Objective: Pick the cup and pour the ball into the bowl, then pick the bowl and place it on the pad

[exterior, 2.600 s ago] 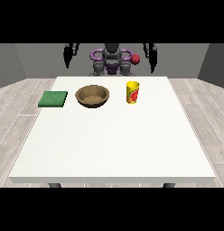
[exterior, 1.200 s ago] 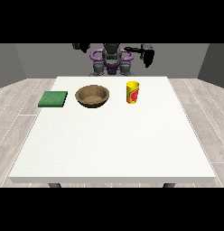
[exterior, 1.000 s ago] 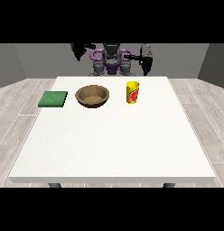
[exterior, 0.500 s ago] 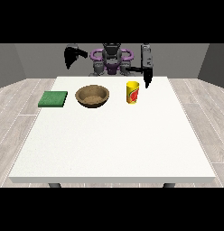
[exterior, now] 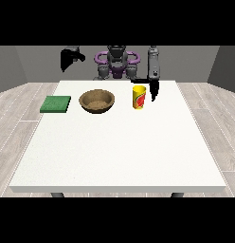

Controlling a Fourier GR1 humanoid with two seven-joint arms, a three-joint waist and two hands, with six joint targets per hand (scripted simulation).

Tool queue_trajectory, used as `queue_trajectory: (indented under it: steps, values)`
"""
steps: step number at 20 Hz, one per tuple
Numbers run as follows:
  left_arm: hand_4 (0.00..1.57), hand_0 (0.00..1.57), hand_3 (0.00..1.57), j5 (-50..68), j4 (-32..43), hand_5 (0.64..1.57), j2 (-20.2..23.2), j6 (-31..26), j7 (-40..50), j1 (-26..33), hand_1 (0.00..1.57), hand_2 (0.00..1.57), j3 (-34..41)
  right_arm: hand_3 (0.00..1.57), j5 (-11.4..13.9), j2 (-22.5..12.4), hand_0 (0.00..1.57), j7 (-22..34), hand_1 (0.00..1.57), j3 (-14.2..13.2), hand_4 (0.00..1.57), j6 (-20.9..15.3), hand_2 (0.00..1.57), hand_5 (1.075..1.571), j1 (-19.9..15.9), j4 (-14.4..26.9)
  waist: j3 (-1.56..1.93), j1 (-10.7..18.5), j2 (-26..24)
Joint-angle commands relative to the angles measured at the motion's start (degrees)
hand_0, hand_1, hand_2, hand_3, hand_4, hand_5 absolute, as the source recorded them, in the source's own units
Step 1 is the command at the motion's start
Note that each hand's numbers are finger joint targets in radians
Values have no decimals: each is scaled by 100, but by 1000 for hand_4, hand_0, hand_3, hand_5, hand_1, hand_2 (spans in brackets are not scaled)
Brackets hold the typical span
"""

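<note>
Cup: yellow cup (exterior: 139, 97) upright on the white surface (exterior: 119, 147), just right of the wooden bowl (exterior: 96, 100); green pad (exterior: 56, 104) further left
Hand at the view's right: hand (exterior: 153, 90) hangs just beside the cup, holding nothing; finger spread cannot be told
Hand at the view's left: hand (exterior: 69, 58) raised, well apart; fingers unclear
Handling: cup probably light, stiff, tippable; best taken round its side wall
Hidden: ball not visible

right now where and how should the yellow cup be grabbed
Take the yellow cup round its side wall at mid-height, coming from the view's right, where the hand hangs just beside it. It stands upright with its mouth up, so a sideways wrap likely keeps it level, and the bowl sits on the other side.
</note>
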Motion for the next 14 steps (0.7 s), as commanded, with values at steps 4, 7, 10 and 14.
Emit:
queue_trajectory:
  steps: [4, 7, 10, 14]
  values:
    - [0, 0, 0, -132, 873, 1525, -223, 284, -609, -235, 0, 0, -8, 516, -51, -40, 0, -187, 0, -170, 636, 185, 350, 1566, 47, 265, 0, -70, -8]
    - [0, 0, 0, 56, 1291, 1529, 25, 48, -807, -486, 0, 0, 235, 548, -205, -188, 0, -32, 0, -339, 630, 310, 368, 1567, -166, 155, -1, -170, 109]
    - [0, 0, 0, 100, 1457, 1532, 227, -9, -938, -631, 0, 0, 358, 520, -482, -573, 0, 36, 0, -617, 621, 715, 342, 1568, -302, 187, -1, -277, 272]
    - [0, 0, 0, 138, 1808, 1531, 357, 107, -1018, -1022, 0, 0, 491, 486, -261, -402, 0, -203, 0, -400, 622, 641, 325, 1568, -185, 101, -1, -360, 439]
